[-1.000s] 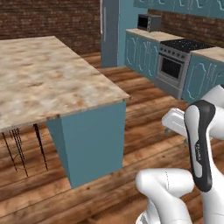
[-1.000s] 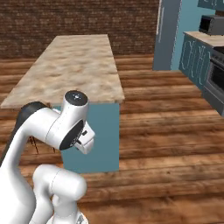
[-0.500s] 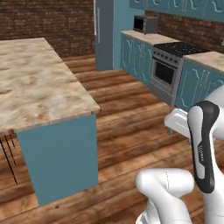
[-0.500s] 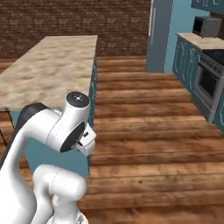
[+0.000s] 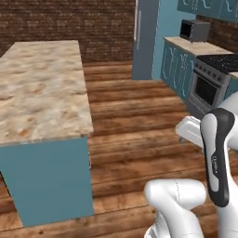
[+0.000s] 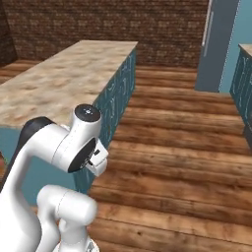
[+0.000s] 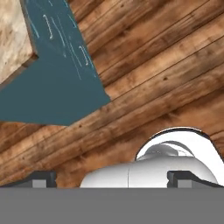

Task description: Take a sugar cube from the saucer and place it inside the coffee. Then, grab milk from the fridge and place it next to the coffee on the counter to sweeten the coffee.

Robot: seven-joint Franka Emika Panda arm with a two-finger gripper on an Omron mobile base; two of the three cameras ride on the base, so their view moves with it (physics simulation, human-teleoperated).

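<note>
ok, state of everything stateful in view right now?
gripper: open, holding nothing
fridge: door shut
oven: door shut
microwave: door shut
island cabinet doors: shut

A floor of reddish-brown wooden planks [image 5: 135,121] is seen running across the room to a dark red-brown brick wall [image 5: 69,21] at the back. On the left, a kitchen island with a beige marbled stone top [image 5: 42,88] over teal panels [image 5: 49,181] is shown. Along the right side, teal cabinets [image 5: 176,67], a grey microwave [image 5: 193,30] and a steel oven with a dark window [image 5: 209,86] are lined up.
</note>
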